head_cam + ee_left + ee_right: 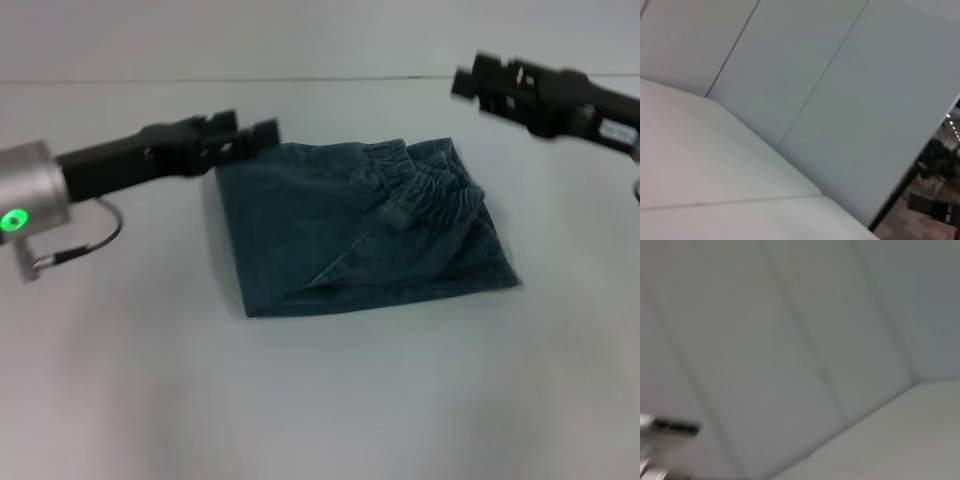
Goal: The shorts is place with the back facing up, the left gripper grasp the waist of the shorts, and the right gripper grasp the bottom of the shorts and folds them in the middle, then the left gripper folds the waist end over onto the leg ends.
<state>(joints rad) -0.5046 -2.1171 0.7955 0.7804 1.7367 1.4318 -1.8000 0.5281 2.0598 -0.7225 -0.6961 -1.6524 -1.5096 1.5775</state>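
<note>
Fingers beside folded denim shorts, puckered waist.

Right tool motion-blurred; shorts leg hems hidden underneath.

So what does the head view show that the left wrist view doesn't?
Only the head view shows the shorts lying folded with the waist on top, the left gripper raised by their far left corner, and the right gripper raised off to their far right. Only the left wrist view shows the wall panels and a dark room area past the wall's edge. Both show the white table and hold nothing in either gripper.
</note>
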